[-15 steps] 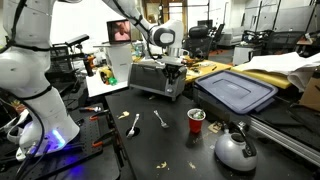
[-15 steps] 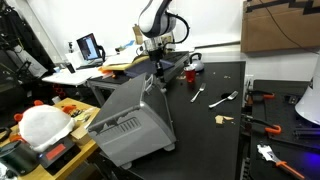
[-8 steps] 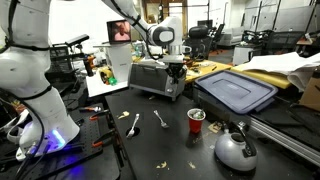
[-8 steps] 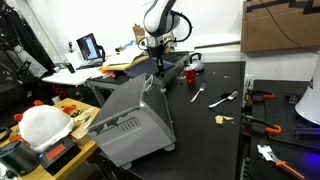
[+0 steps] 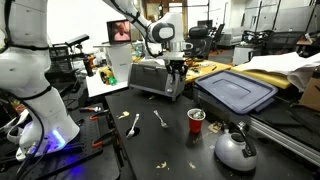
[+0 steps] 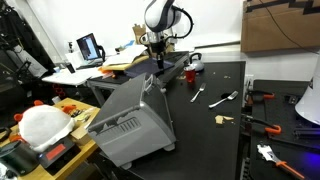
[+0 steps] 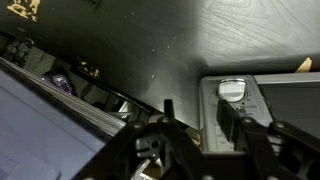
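The claw (image 5: pixel 176 66) hung half-open and empty above the toaster's (image 5: pixel 152 77) end on the worktop (image 5: pixel 100 140), fingertips poised near its knob (image 7: pixel 232 92).

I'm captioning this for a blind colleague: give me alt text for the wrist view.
The tool, jaws apart and empty, hangs over a corner of a grey toaster oven, near its silver knob. A black tabletop lies beyond.

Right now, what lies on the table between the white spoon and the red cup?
A metal utensil, probably a fork, lies between the white spoon and the red cup, in an exterior view.
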Available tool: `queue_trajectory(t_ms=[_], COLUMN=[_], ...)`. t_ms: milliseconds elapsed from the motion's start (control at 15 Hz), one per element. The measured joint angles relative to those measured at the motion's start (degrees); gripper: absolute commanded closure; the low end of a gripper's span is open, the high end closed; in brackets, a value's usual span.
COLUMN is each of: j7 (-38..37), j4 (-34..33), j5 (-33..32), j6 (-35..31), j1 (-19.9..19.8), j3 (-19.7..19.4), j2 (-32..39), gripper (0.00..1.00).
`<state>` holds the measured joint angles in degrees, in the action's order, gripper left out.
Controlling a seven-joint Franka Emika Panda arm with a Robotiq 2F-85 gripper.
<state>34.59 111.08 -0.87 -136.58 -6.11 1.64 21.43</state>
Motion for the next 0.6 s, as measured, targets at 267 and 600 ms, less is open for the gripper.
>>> queue_trajectory(t_ms=[267,600], j7=[-4.75,-12.86], j4=[1.41,3.17], j5=[-0.2,-0.23], j6=[0.56,2.02], j1=[-0.12,0.7], j3=[-1.03,-1.17], j2=[-3.57,-8.29], gripper=[0.0,0.0])
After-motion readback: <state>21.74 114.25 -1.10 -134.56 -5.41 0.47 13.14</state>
